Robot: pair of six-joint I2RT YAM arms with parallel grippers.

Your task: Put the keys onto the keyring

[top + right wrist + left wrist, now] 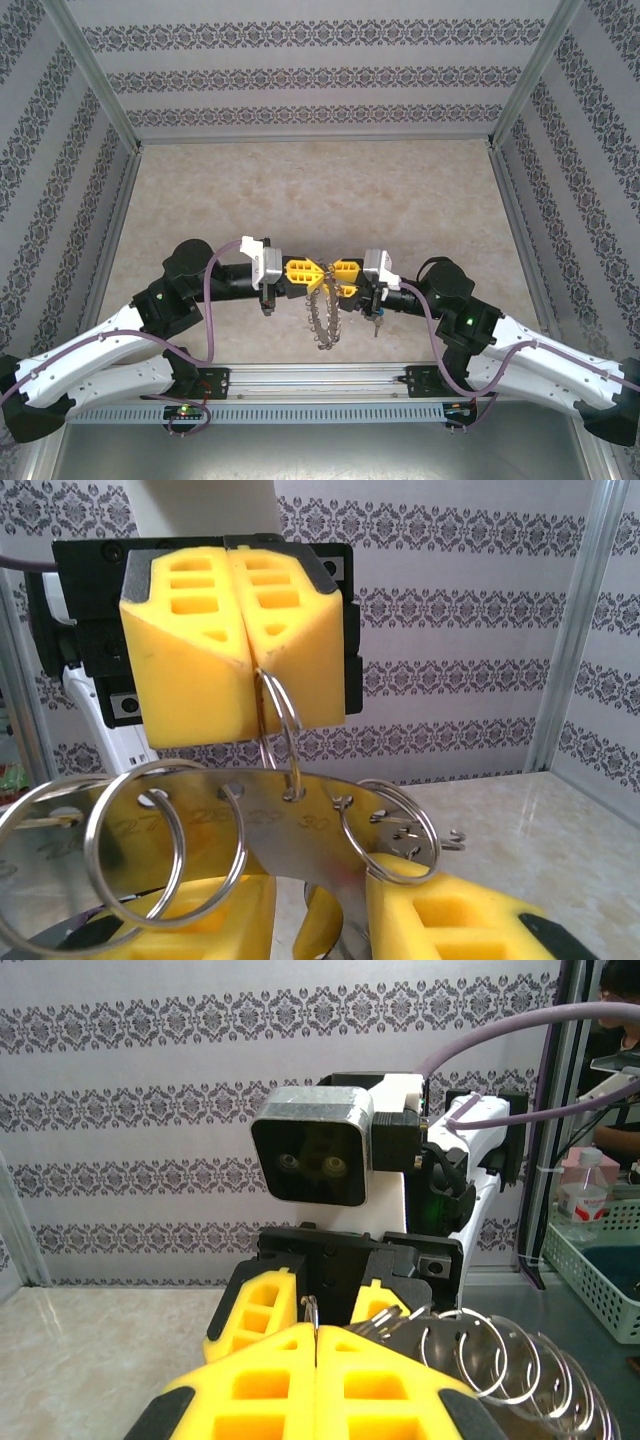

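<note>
Where the two arms meet above the near middle of the counter (pixel 320 190), the left gripper (pixel 310 272) has its yellow jaws pressed together, pinching one small wire loop (pixel 278 715) that threads a hole in the rim of the keyring (pixel 322 318). That ring hangs clear of the counter, directly between the two grippers. From above it reads edge-on, a narrow strip whose long axis runs from the jaws back toward the arm bases, with its flat faces turned toward either arm. More wire loops (pixel 480 1350) fan out along its rim. Further right, the right gripper (pixel 340 280) faces the left one nose to nose. Its jaws are partly spread with the grey band passing down between them, but whether they bear on it I cannot tell. Both arms are about equally near, so the coming move likely turns on the pinched loop, which stands upright at the seam of the left jaws.
</note>
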